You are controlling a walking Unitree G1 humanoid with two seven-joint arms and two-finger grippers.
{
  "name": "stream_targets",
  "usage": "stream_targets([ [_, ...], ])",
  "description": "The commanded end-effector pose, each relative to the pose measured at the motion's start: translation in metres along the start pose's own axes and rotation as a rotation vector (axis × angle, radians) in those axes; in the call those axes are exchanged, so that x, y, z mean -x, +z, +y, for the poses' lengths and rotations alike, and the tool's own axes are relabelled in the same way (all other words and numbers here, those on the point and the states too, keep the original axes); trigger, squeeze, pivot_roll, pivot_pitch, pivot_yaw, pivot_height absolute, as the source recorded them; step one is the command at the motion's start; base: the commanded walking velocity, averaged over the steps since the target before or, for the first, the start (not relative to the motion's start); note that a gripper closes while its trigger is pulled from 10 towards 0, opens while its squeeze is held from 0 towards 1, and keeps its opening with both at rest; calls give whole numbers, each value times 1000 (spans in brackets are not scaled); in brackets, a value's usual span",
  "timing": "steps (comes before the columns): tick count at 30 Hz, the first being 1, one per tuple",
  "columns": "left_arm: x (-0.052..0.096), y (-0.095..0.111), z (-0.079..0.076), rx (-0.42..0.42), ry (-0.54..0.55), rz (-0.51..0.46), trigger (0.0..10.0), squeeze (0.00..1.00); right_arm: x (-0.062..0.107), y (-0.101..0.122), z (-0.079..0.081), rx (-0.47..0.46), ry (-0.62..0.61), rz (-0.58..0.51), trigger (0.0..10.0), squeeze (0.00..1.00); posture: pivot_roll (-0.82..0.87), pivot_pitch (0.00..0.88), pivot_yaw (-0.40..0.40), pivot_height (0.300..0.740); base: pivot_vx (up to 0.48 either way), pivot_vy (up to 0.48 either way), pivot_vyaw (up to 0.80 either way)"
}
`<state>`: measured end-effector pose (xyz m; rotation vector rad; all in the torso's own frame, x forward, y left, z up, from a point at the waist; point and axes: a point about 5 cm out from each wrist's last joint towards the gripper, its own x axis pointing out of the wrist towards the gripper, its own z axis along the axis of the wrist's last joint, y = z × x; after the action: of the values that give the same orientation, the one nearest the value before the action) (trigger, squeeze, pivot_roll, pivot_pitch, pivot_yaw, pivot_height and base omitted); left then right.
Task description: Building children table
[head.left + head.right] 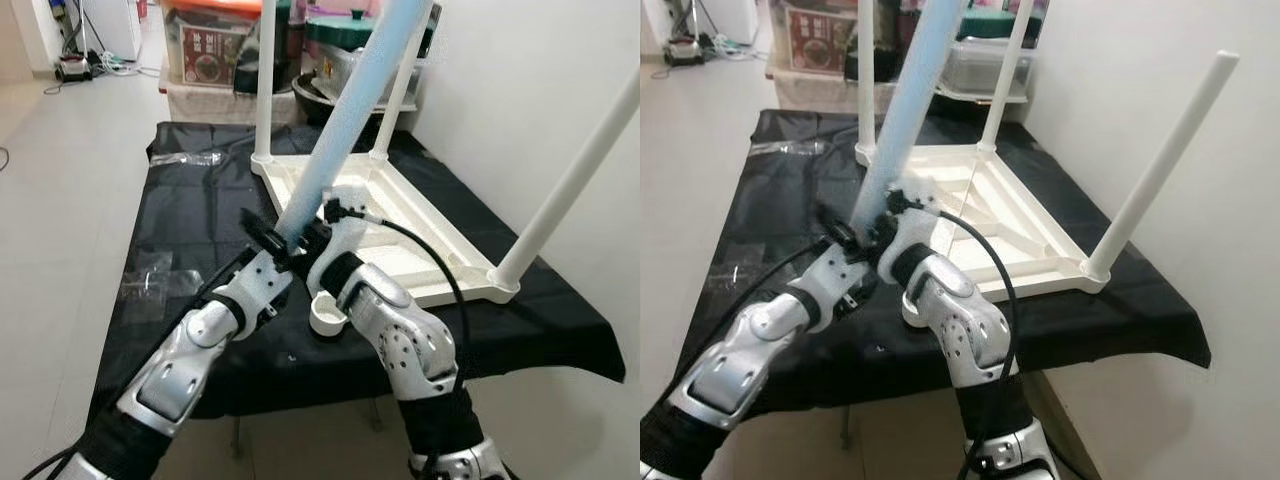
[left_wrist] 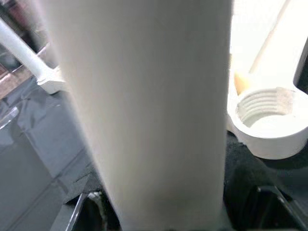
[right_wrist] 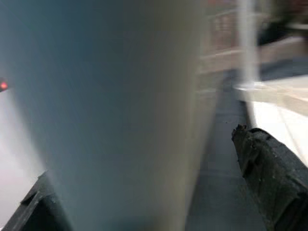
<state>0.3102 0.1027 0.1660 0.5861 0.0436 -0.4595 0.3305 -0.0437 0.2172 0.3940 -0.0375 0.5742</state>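
Observation:
A white children's table (image 1: 405, 215) lies upside down on a black-covered work table (image 1: 190, 220). Three white legs stand up from its corners: two at the far side (image 1: 265, 80) and one at the near right (image 1: 580, 170). The near-left corner has a bare threaded socket (image 1: 327, 318), seen close in the left wrist view (image 2: 267, 120). A fourth leg (image 1: 350, 120) leans steeply just above that socket, its lower end between both arms. My left gripper (image 1: 278, 240) is shut on its lower end, and my right gripper is open around the leg.
Clear plastic bags (image 1: 150, 280) lie on the black cloth at the left, another (image 1: 185, 158) near the far left corner. Storage boxes and pots (image 1: 210, 50) are stacked behind the work table. A white wall (image 1: 520, 80) runs along the right. Pale floor (image 1: 60, 200) is on the left.

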Motion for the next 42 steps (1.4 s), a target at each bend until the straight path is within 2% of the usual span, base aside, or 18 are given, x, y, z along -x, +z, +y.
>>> stream_targets([
  [1,0,4,-8,-9,-15,-19,10000,0,-13,6,21,-83,14,-59,6706,0,117,0,-135,740,0,0,0],
  [2,0,4,-8,-9,-15,-19,10000,0,-13,6,21,-83,14,-59,6706,0,117,0,-135,740,0,0,0],
  [3,2,-1,-10,-9,-20,-9,10000,0,-11,8,18,-114,3,-87,0,0,118,0,-135,740,0,0,0],
  [10,6,-12,-5,-33,-3,21,10000,0,-6,7,19,-187,34,-96,0,0,119,0,-133,740,0,0,0],
  [14,5,-19,6,-81,48,28,10000,0,-3,7,28,-299,125,-76,0,0,112,0,-131,740,0,0,0],
  [17,4,-21,11,-82,67,33,10000,0,-3,8,31,-347,158,-64,0,0,109,0,-130,740,0,0,0],
  [21,3,-21,14,-78,79,30,10000,0,-2,8,32,-350,181,-59,0,0,109,0,-131,740,0,0,0],
  [27,5,-19,14,-75,85,5,10000,0,0,5,29,-286,167,-54,0,0,110,0,-136,740,0,0,0],
  [28,6,-18,14,-71,85,-5,10000,651,0,6,27,-270,156,-55,0,0,110,0,-136,740,0,0,0],
  [30,7,-14,15,-46,96,-41,10000,651,0,6,24,-258,142,-57,0,0,113,0,-139,740,0,0,0],
  [31,9,-8,18,-12,97,-91,10000,1000,-1,8,20,-241,129,-60,0,0,114,0,-140,740,0,0,0],
  [34,15,5,25,58,99,-190,10000,1000,-3,13,14,-220,107,-71,0,0,114,0,-140,740,0,0,0],
  [38,20,11,33,86,133,-226,10000,1000,-4,15,11,-211,96,-79,0,0,125,0,-145,740,0,0,0],
  [41,33,18,41,141,166,-293,10000,1000,-8,22,2,-196,62,-105,0,0,127,0,-144,740,0,0,0],
  [42,33,18,41,141,166,-293,10000,1000,-8,22,2,-196,62,-105,0,0,127,0,-144,740,0,0,0],
])
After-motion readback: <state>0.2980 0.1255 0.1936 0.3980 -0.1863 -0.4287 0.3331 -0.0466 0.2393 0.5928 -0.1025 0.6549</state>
